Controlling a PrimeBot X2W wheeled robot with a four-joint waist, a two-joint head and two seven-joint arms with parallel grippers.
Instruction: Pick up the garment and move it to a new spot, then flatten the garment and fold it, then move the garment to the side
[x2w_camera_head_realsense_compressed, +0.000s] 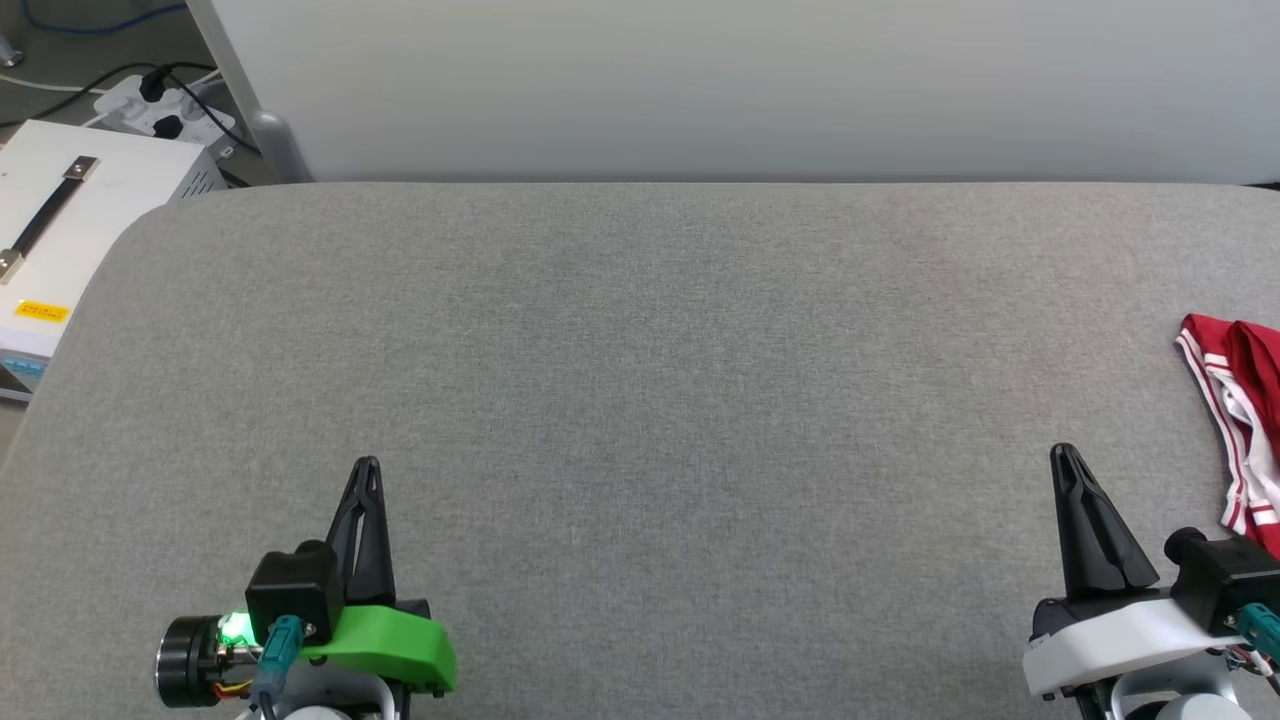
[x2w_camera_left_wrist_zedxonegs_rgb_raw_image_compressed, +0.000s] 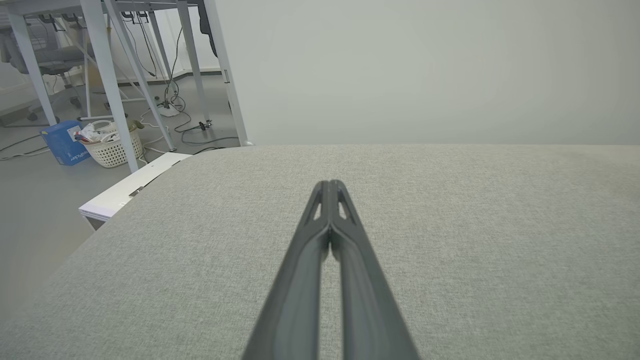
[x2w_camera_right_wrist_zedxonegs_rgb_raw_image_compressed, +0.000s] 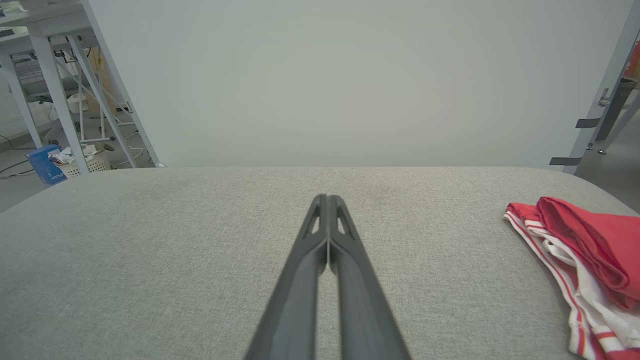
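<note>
The red and white jersey garment with red-and-white striped trim (x2w_camera_head_realsense_compressed: 1240, 400) is seen bunched in loose layers at the far right edge of the grey fabric-covered counter (x2w_camera_head_realsense_compressed: 640, 350), part of it cut off by the head view's right border. The left tool (x2w_camera_head_realsense_compressed: 366, 466) and the right tool (x2w_camera_head_realsense_compressed: 1063, 452) are both held with fingers pressed together and nothing between them, low at the near side of the counter. The right tool is near the garment but apart from it; the left tool is well apart from it.

Several faults may be expected from here. If the garment is approached with the fingers together, the cloth would probably be pushed instead of gripped, and it could be shoved off the right edge. If only the top red layer (x2w_camera_right_wrist_zedxonegs_rgb_raw_image_compressed: 590, 235) is pinched, the white layers beneath may be left behind, and the garment may unroll unevenly when lifted. A long reach would be asked of the left tool, so a one-sided pull and fresh creases are likely.

By count: one garment, two tools, one counter, one white case with a black handle (x2w_camera_head_realsense_compressed: 60, 220) on the left floor, one white power strip (x2w_camera_head_realsense_compressed: 165, 110) beyond it.
</note>
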